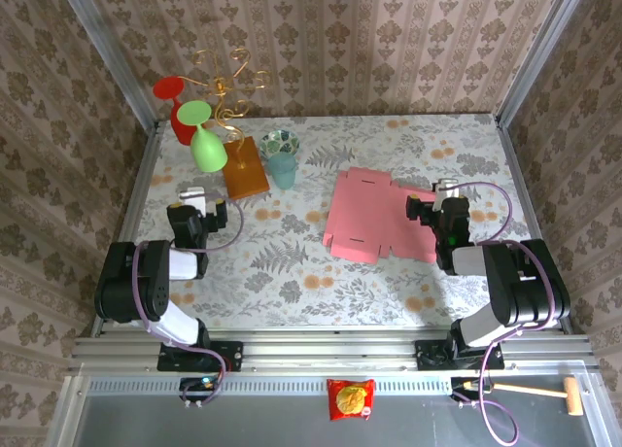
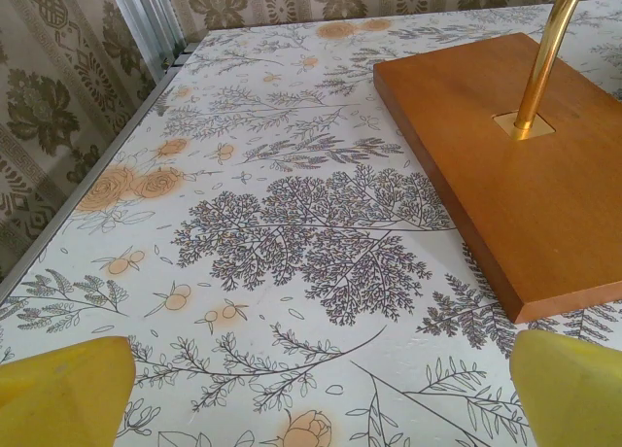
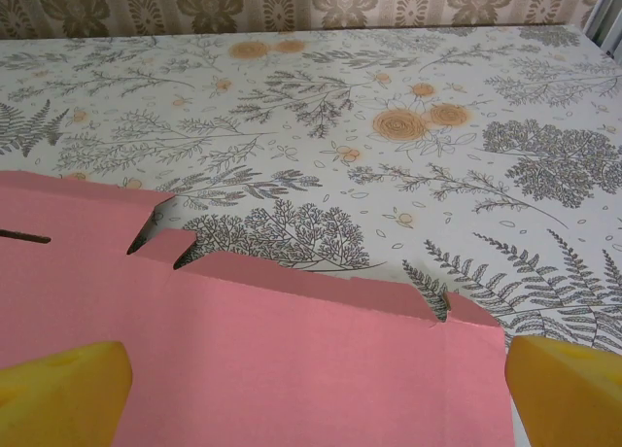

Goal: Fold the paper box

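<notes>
The paper box point(image 1: 374, 214) lies flat and unfolded on the floral table, pink side up, right of centre. In the right wrist view the paper box point(image 3: 292, 350) spreads under the camera, its notched flap edge pointing away. My right gripper point(image 1: 445, 192) hovers over the blank's right end; my right gripper point(image 3: 316, 398) stands open, yellow fingertips point(image 3: 63, 394) wide apart and holding nothing. My left gripper point(image 1: 197, 196) is at the table's left, far from the box. My left gripper point(image 2: 321, 394) is open over bare tablecloth, fingertips point(image 2: 68, 394) at the frame's corners.
An orange-brown wooden base point(image 1: 245, 167) with a gold wire stand point(image 2: 539, 58) sits just right of the left gripper. A teal cup point(image 1: 283, 165) with a bowl behind it, a green goblet point(image 1: 206, 146) and a red goblet point(image 1: 175, 112) stand at back left. Wallpapered walls point(image 1: 146, 165) bound the table.
</notes>
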Available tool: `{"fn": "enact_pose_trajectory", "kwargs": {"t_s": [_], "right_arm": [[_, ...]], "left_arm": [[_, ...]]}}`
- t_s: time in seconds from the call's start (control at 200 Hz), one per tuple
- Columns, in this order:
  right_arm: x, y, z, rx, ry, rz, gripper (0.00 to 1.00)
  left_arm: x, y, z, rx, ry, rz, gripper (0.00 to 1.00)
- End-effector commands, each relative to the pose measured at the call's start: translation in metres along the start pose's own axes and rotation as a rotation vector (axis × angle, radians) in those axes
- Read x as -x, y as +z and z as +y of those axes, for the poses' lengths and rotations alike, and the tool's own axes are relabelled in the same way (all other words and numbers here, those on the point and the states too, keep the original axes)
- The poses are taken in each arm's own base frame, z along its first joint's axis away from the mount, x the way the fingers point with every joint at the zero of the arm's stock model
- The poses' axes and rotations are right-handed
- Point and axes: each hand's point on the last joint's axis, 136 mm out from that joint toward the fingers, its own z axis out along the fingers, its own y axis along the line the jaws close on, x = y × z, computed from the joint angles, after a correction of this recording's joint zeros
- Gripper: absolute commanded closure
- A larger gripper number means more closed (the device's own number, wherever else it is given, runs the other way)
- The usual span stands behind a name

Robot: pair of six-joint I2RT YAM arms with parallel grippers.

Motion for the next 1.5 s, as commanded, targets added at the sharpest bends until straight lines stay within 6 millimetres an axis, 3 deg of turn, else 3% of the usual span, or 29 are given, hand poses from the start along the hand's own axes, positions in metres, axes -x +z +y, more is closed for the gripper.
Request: {"fn": "enact_pose_trajectory", "kwargs": {"t_s": [0.0,0.77,0.885,0.95,1.125,1.19,1.23,1.28,1.32,1.375,1.385,1.46,1.49], "right_arm": [[0.006,0.003,0.001,0.008,0.006,-0.013,0.0],[0.006,0.002,0.001,0.009,0.005,-0.017,0.0],[0.014,-0.014,0.0,0.011,0.01,-0.086,0.0],[0.021,-0.026,-0.004,-0.018,0.012,-0.114,0.0],[0.067,-0.068,-0.012,-0.106,0.055,-0.112,0.0],[0.104,-0.091,-0.015,-0.152,0.075,-0.153,0.0],[0.137,-0.111,-0.019,-0.187,0.118,-0.186,0.0],[0.18,-0.139,-0.025,-0.216,0.242,-0.218,0.0],[0.202,-0.157,-0.026,-0.192,0.387,-0.171,0.0],[0.214,-0.175,-0.015,-0.088,0.567,-0.054,0.0],[0.204,-0.177,-0.014,-0.094,0.587,-0.001,0.0],[0.189,-0.185,-0.005,-0.047,0.71,0.111,0.0],[0.185,-0.184,0.008,0.03,0.711,0.139,0.0]], "left_arm": [[0.01,0.002,-0.001,0.002,0.009,-0.023,0.0],[0.01,0.004,-0.009,-0.04,0.03,-0.014,0.0],[0.013,-0.004,-0.012,-0.049,0.041,-0.059,0.0],[0.021,-0.018,-0.008,0.047,0.077,-0.122,0.0],[0.073,-0.063,-0.031,0.148,0.204,-0.225,0.0],[0.107,-0.081,-0.036,0.149,0.144,-0.258,0.0],[0.132,-0.091,-0.037,0.166,0.096,-0.246,0.0],[0.158,-0.103,-0.032,0.187,-0.035,-0.17,0.0],[0.168,-0.111,-0.042,0.077,-0.165,-0.052,0.0],[0.17,-0.117,-0.057,-0.115,-0.409,0.127,0.0],[0.171,-0.115,-0.061,-0.15,-0.45,0.136,0.0],[0.176,-0.104,-0.096,-0.466,-0.737,0.194,0.0],[0.172,-0.102,-0.104,-0.514,-0.791,0.239,0.08]]}}
